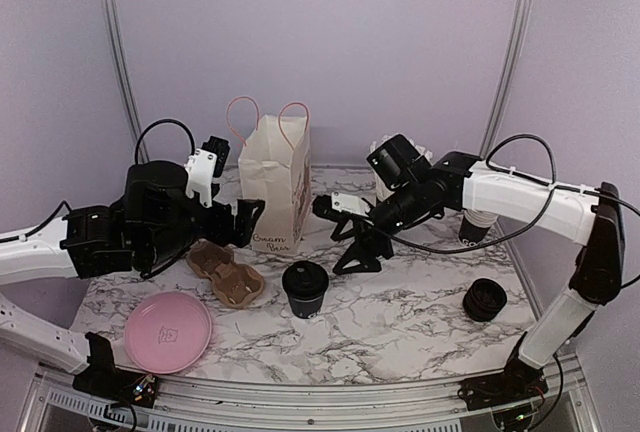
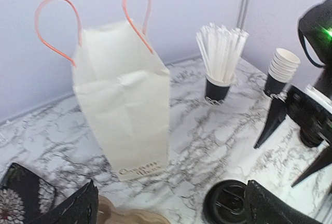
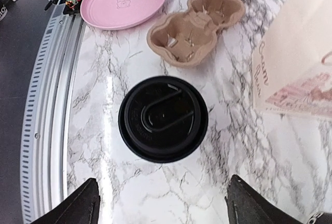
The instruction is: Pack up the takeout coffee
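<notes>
Lidded takeout coffee point(image 1: 305, 287) stands mid-frame on the tabletop point(image 1: 400, 322), outside the paper bag point(image 1: 277, 182); both arms' jaws gape empty; packing not yet done.

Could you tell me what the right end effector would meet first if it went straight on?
Probably the round black plastic lid of the small black paper cup, centred ahead of the right end effector; depth is unclear.
</notes>
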